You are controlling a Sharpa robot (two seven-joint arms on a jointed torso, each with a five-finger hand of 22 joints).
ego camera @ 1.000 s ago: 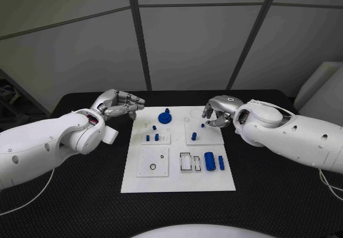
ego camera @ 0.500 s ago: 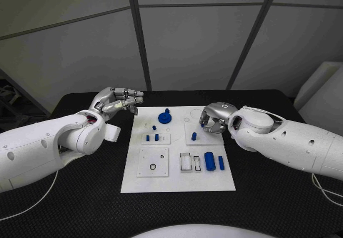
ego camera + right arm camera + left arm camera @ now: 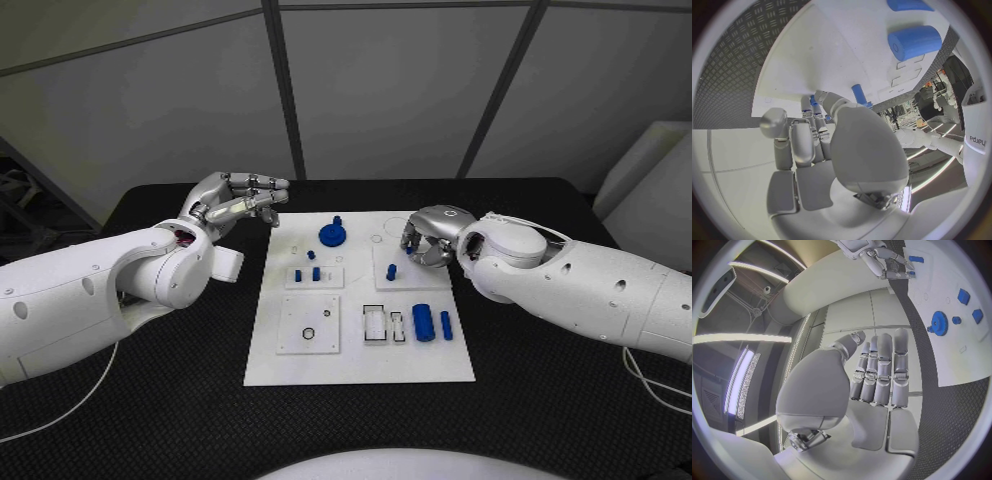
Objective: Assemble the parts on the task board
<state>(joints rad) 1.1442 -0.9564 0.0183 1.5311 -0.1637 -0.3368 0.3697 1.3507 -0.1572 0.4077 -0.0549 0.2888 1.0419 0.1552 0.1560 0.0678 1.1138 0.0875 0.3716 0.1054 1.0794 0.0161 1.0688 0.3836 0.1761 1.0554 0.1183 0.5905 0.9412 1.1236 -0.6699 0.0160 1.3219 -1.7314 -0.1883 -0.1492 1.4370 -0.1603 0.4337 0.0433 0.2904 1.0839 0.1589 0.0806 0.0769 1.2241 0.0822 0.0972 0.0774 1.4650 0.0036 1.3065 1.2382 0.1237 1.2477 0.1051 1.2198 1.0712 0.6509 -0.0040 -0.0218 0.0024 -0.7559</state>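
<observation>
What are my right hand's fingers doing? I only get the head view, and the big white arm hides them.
Observer: The right wrist view shows the right hand with its fingers reaching down to the task board, right next to a small blue peg.
Operator: Is my left hand holding anything?
Observer: No. The left wrist view shows the left hand with straight fingers side by side and nothing in them.
Operator: What lies past my right fingers?
Observer: The big blue cylinder, lying on its side with its round flat end facing the right wrist camera.
</observation>
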